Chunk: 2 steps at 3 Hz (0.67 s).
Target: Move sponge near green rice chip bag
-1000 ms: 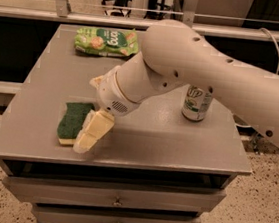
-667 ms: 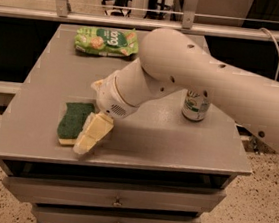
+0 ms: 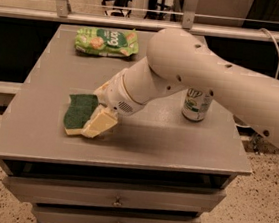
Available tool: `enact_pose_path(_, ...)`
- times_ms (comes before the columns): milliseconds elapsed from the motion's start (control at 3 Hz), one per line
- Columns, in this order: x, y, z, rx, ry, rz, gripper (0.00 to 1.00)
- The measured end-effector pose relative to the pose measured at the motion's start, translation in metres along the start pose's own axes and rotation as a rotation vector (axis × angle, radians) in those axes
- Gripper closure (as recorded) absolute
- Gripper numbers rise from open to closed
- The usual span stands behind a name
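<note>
On a grey table (image 3: 31,136), toward the left front: sponge (image 3: 79,110), dark green top up, pale yellow foam showing along the near edge. Long side running roughly front to back, slightly askew.

Farther back, near the rear edge and a little to the right: bag (image 3: 107,42), bright green, crinkly, white lettering, flat on the surface. Well apart from the sponge, with bare grey between the two.

Just right of the sponge: end effector (image 3: 99,122), pale yellow, low over the table, touching or overlapping the sponge's near right corner. Cannot tell whether spread, pressed together, or pinching the sponge.

Behind it, a white wrist, then a thick white arm (image 3: 208,78) rising to a rounded elbow over mid-table and stretching away past the right border.

Under the arm, right of centre: can (image 3: 196,106), green and silver, upright, its top partly hidden by the arm.

Below the tabletop, grey drawers (image 3: 116,201) with small pulls. At far right, behind the table, a pale cable (image 3: 274,46) curving down.
</note>
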<state>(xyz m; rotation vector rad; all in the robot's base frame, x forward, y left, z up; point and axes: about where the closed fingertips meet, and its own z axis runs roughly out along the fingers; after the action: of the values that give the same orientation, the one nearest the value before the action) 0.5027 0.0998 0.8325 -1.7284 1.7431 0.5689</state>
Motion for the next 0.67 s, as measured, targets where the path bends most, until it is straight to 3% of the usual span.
enact_pose_path(333, 0.002, -0.026, -0.026, 0.054, 0.016, -0.011, 0.72)
enact_pose_path(667, 0.000, -0.061, -0.071, 0.134, 0.044, -0.039, 1.00)
